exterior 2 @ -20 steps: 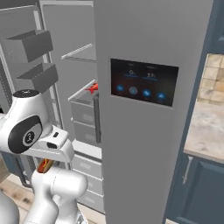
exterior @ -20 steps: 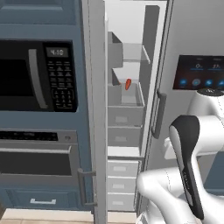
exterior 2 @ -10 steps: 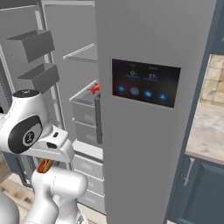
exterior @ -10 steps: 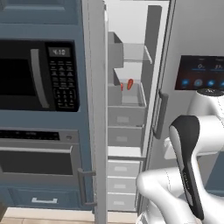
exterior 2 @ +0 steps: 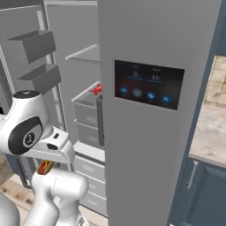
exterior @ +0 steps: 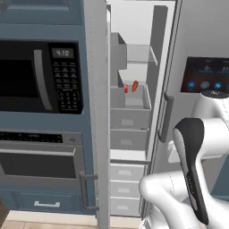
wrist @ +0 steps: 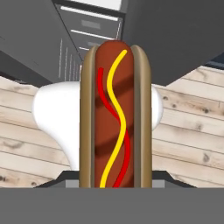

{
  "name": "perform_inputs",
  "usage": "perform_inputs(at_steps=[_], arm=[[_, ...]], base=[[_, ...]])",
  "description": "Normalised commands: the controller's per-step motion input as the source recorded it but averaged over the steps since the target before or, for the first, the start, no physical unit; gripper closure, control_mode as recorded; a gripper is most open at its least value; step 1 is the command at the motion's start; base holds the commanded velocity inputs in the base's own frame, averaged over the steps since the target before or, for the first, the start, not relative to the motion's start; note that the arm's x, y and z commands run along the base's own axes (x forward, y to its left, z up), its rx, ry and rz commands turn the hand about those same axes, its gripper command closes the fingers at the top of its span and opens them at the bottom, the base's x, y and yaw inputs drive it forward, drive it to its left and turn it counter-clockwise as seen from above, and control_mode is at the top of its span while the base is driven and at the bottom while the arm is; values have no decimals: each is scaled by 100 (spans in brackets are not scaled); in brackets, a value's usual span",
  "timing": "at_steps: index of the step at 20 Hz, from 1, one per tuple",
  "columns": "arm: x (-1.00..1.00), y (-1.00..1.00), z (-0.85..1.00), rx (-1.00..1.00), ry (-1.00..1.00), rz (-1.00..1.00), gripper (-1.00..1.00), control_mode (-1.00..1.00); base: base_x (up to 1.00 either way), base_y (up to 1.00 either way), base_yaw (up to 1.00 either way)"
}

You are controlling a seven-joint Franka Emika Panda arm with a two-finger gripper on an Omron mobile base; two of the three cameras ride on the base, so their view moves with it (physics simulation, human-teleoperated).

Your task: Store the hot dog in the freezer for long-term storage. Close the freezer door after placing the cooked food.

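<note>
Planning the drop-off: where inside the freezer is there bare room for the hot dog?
The clear shelf above the top drawer looks bare. That drawer's back is crowded by a red item and an orange piece; its front looks free.

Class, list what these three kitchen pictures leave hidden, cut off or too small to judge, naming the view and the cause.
- Hand view: part of the floor, hidden behind the hot dog.
- Right base view: most of the hot dog, covered by the arm.
- Left base view: the red items in the freezer drawer, too small to identify.
- Left base view: the freezer door is edge-on; its face is unseen.
</note>
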Motion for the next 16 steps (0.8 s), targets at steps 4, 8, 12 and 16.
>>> perform_inputs(at_steps=[4, 8, 12, 16], arm=[[0, 0, 0, 0, 0, 0, 100, 100], [0, 0, 0, 0, 0, 0, 100, 100], [0, 0, 0, 0, 0, 0, 100, 100], [0, 0, 0, 0, 0, 0, 100, 100]], base=[[70, 0, 0], [77, 0, 0], [86, 0, 0], [79, 0, 0]])
